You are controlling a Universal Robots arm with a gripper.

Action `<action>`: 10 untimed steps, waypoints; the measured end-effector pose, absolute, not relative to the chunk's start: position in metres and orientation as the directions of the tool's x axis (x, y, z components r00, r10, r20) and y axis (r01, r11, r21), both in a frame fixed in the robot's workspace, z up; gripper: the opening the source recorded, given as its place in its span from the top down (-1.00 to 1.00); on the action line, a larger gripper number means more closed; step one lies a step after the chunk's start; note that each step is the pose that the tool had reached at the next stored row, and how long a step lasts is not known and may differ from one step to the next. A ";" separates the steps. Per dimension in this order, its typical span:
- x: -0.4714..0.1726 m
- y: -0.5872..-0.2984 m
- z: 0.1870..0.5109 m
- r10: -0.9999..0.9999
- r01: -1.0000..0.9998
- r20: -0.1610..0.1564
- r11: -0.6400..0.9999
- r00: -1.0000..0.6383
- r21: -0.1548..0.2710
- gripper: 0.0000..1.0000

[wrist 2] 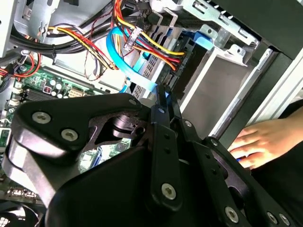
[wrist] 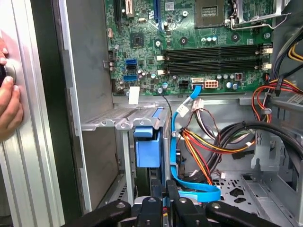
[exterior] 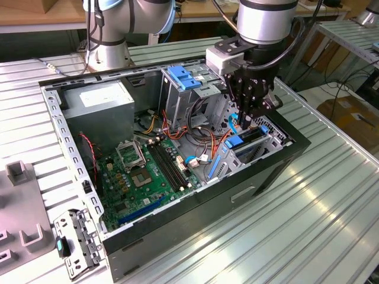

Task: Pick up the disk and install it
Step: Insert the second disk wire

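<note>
The disk stands on edge inside the lower drive bay at the case's corner on the exterior view's right, its blue rail tab showing at the bay's mouth. My gripper hangs just above that bay, its narrow fingers nearly shut, most likely with something thin between them. In the second wrist view the gripper ends beside a flat blue data cable. In the first wrist view the gripper sits close to the same blue cable and next to the blue tab.
The open computer case lies on a ribbed metal table. Inside are a green motherboard, a grey power supply, a blue-handled drive cage and loose coloured wires. A person's hand rests outside the case wall.
</note>
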State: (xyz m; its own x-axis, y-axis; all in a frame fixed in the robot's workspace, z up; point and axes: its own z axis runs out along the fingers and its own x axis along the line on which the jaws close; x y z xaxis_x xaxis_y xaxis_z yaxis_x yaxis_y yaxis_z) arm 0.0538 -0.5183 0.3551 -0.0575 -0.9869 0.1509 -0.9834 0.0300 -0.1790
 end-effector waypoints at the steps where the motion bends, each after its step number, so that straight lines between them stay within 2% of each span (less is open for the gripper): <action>1: 0.054 -0.518 0.355 -0.987 -0.983 0.149 0.030 -0.057 -0.179 0.68; 3: 0.054 -0.520 0.355 -0.990 -0.983 0.125 0.035 -0.057 -0.178 0.68; 4: 0.054 -0.523 0.355 -0.994 -0.983 0.097 0.040 -0.057 -0.177 0.68; 5: 0.054 -0.527 0.355 -0.995 -0.983 0.085 0.042 -0.057 -0.177 0.68; 9: 0.054 -0.540 0.355 -0.996 -0.983 0.068 0.045 -0.058 -0.176 0.68; 10: 0.054 -0.541 0.355 -0.997 -0.983 0.054 0.047 -0.057 -0.176 0.68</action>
